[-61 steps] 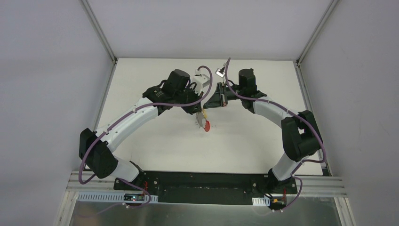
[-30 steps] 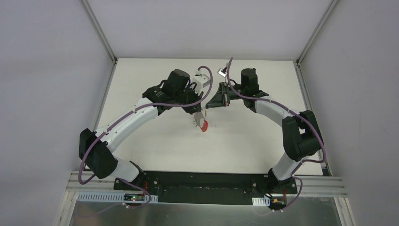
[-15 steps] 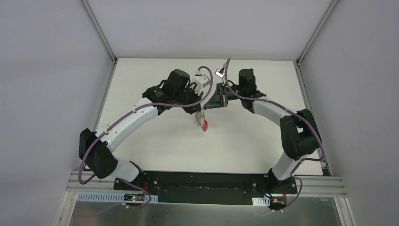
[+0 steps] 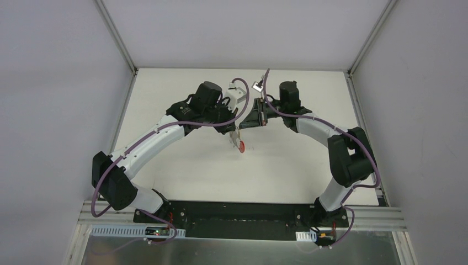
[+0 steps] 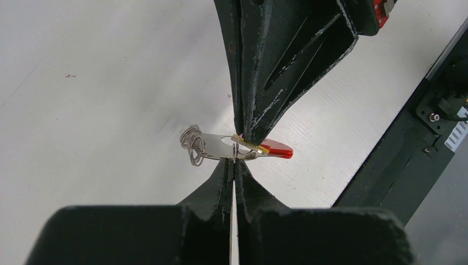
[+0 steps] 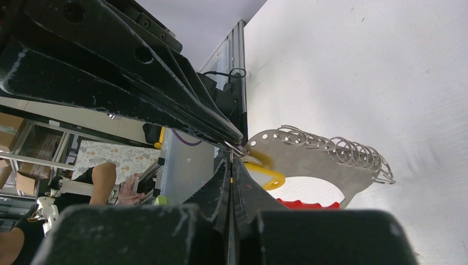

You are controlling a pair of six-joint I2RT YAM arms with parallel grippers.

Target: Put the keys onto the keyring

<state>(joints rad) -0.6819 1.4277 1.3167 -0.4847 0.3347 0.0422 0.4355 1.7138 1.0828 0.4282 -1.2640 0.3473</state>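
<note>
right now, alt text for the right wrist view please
The right gripper from below and the left gripper from upper left meet, jaws closed, at the keys: a grey fan edged with wire loops, with yellow and red parts, over a white table.

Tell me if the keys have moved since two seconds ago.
No. The keys sit practically where they were, no nearer the table's far edge in the top view.
</note>
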